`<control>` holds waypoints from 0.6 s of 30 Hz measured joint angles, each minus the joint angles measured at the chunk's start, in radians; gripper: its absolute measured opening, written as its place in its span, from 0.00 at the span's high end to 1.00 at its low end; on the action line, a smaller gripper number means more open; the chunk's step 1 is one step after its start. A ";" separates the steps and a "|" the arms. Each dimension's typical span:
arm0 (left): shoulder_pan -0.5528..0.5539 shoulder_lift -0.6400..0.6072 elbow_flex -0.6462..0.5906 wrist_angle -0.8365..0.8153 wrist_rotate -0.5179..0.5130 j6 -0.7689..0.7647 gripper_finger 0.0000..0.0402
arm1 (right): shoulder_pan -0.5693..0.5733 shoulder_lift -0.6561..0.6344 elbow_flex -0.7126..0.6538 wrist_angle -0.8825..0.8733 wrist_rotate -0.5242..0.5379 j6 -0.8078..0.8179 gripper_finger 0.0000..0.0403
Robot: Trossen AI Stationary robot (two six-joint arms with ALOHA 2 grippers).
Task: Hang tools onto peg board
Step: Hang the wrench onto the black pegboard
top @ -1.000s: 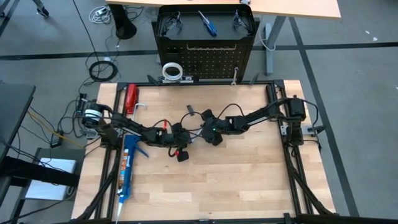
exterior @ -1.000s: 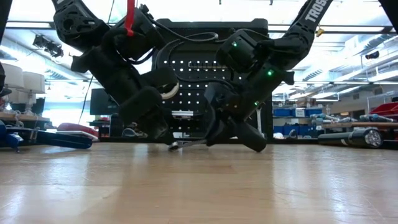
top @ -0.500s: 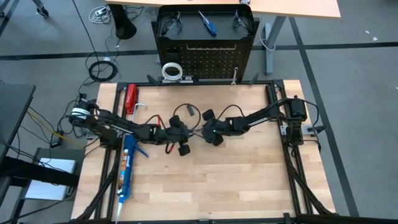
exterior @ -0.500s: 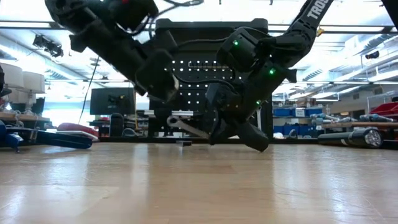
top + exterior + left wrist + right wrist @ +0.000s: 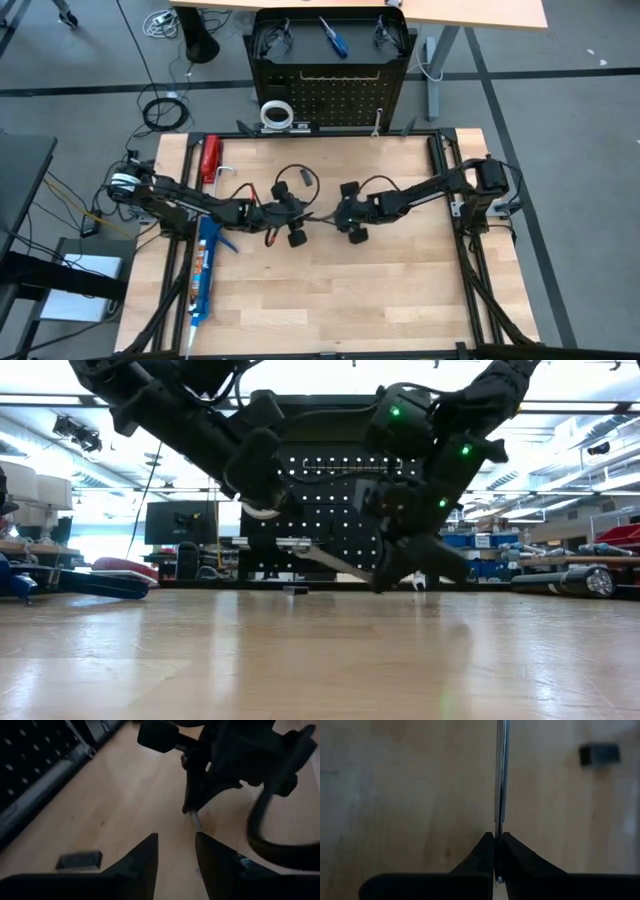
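Note:
My right gripper [image 5: 498, 836] is shut on a silver wrench [image 5: 325, 558] above the middle of the wooden table. My left gripper [image 5: 176, 840] stands open just left of it [image 5: 306, 214], with nothing between its fingers, facing the wrench's free end [image 5: 198, 823]. The black peg board [image 5: 335, 85] stands upright beyond the table's far edge. On it are a white tape roll [image 5: 277, 113], a second wrench [image 5: 377, 122], a blue-handled screwdriver [image 5: 333, 38] and two safety glasses [image 5: 272, 40]. My right gripper pinches the wrench's shaft near its one end [image 5: 499, 827] between its two fingers, at their tips. The fingers come slanting down from the table's right side and lie along the wrench. The wrench sticks out toward the left, clear of the table, its free end [image 5: 290, 544] higher.
A blue caulking gun [image 5: 205, 275] lies along the table's left edge, with a red-handled tool [image 5: 210, 158] at the far left corner. A small dark block [image 5: 295, 589] lies on the table beyond the wrench. The near half of the table shows bare wood.
My left gripper has opened, let go of the wrench, and risen with its fingers tipped up. My right gripper has rolled and drawn toward the table's right edge, carrying the wrench up off the table; the wrench's free end now points up to the left.

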 joint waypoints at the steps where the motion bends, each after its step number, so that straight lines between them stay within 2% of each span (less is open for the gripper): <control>1: 0.000 0.000 0.000 0.016 -0.009 0.008 0.66 | 0.001 -0.016 0.000 -0.011 0.000 0.035 0.93; 5: 0.000 0.000 0.000 0.095 -0.062 0.078 0.66 | 0.008 -0.080 0.000 -0.051 -0.004 0.170 0.93; 8: 0.000 -0.001 -0.013 0.217 -0.069 0.151 0.66 | 0.010 -0.134 0.000 -0.050 -0.007 0.281 0.93; 13: 0.001 -0.001 -0.091 0.470 -0.057 0.259 0.66 | 0.010 -0.206 0.000 -0.049 -0.014 0.417 0.92; 18: 0.004 -0.002 -0.174 0.660 -0.052 0.282 0.66 | 0.008 -0.237 0.000 -0.013 -0.028 0.495 0.94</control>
